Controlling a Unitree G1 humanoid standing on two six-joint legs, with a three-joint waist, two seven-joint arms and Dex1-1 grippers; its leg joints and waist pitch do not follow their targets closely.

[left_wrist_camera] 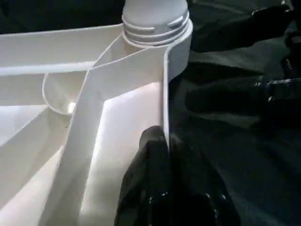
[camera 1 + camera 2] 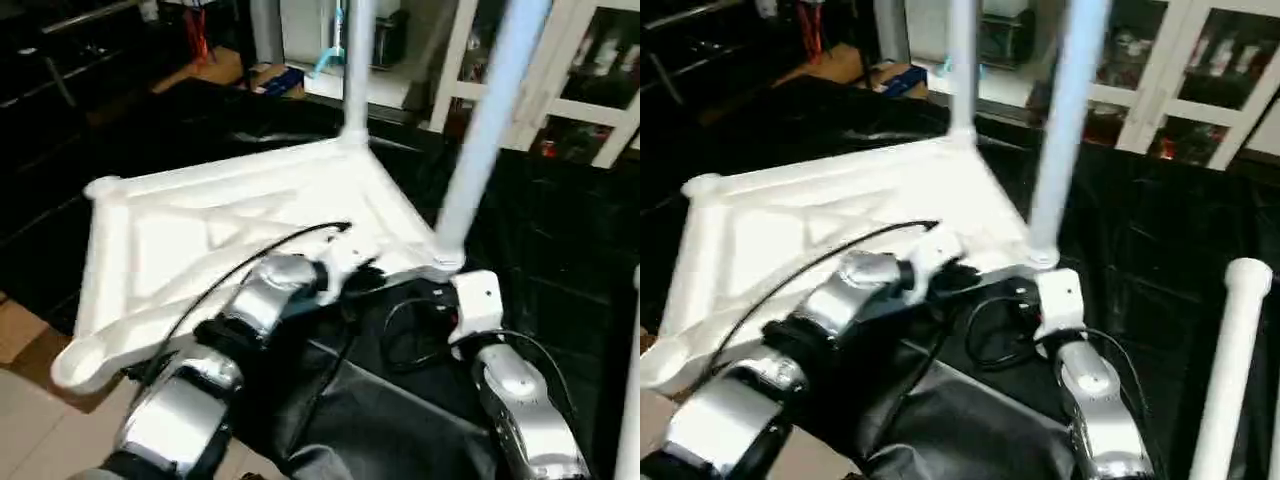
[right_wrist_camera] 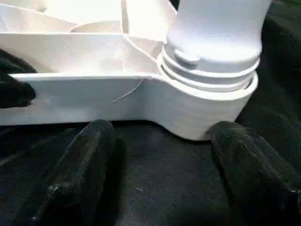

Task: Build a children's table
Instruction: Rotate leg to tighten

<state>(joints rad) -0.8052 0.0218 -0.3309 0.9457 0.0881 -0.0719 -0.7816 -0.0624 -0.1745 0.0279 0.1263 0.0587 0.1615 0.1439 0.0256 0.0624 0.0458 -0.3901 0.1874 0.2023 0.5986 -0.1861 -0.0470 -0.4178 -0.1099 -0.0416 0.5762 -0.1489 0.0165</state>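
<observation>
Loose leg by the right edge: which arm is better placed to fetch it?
Probably right. The right gripper is open and empty beside the near leg, on the loose leg's side; the left gripper is shut on the tabletop rim.

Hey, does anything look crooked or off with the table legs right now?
Maybe. The near leg, like the far leg, stands straight in the upturned tabletop. At its corner socket the threads still show, so it may not be screwed fully home.
</observation>
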